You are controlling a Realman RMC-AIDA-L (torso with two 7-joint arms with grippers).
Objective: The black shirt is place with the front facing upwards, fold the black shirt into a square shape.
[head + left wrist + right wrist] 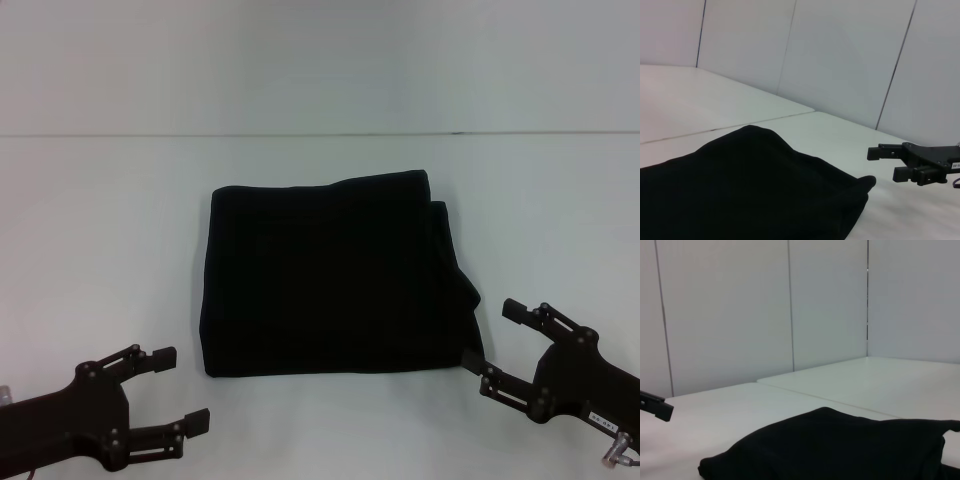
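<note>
The plain black cotton shirt lay folded into a near-square block at the centre of the white table, flat, with no lettering or label showing. Its long axis ran slightly more side to side, 9 to 3 o'clock. Layered edges stacked along the 3 o'clock side, and a small corner stuck out at about 4 o'clock. The black left gripper sat at 7 o'clock of the shirt, near its near-left corner but apart from it, fingers spread and holding nothing. The black right gripper sat at 4 o'clock, fingers apart and empty, lower fingertip just beside the protruding corner; contact could not be told. The left wrist view showed the right gripper beyond the shirt's edge.
</note>
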